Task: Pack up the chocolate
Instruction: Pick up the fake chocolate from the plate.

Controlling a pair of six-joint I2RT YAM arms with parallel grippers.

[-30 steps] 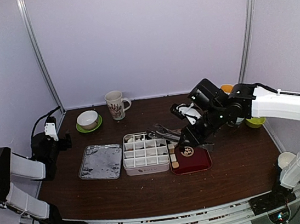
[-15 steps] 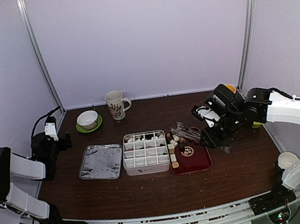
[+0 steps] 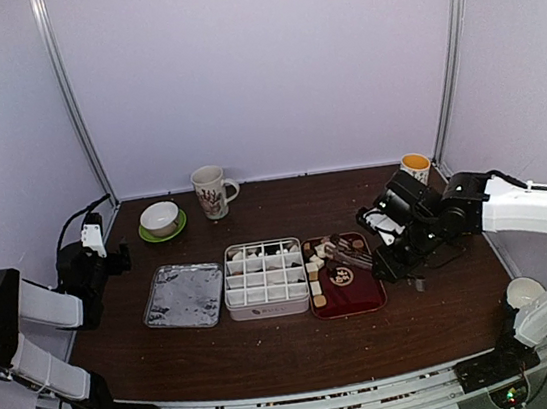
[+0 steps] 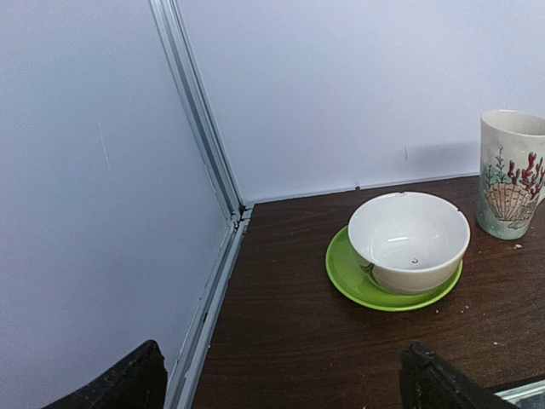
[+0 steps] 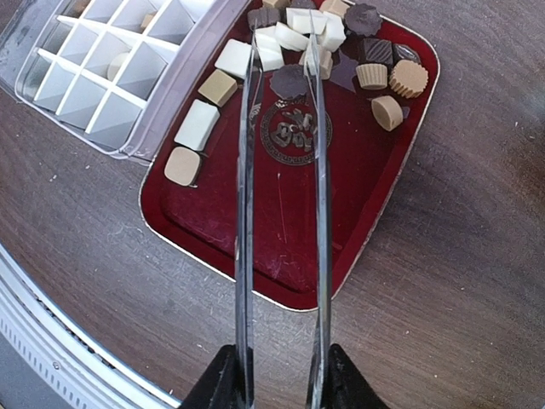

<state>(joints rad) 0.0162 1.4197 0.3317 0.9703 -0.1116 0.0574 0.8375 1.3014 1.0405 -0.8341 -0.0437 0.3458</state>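
Cream, tan and dark chocolate (image 5: 289, 81) lies on the red tray (image 5: 281, 256); right tool (image 5: 279, 375) pinches tongs (image 5: 245, 213).

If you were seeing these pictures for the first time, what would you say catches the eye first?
The long metal tongs clamped in the right gripper stand out first, their tips reaching over the dark-red rectangular tray. At that tray's far end lies a cluster of small dark, tan and cream chocolates. Just left of the tray in the top view sits a white gridded plastic box, most cells empty.
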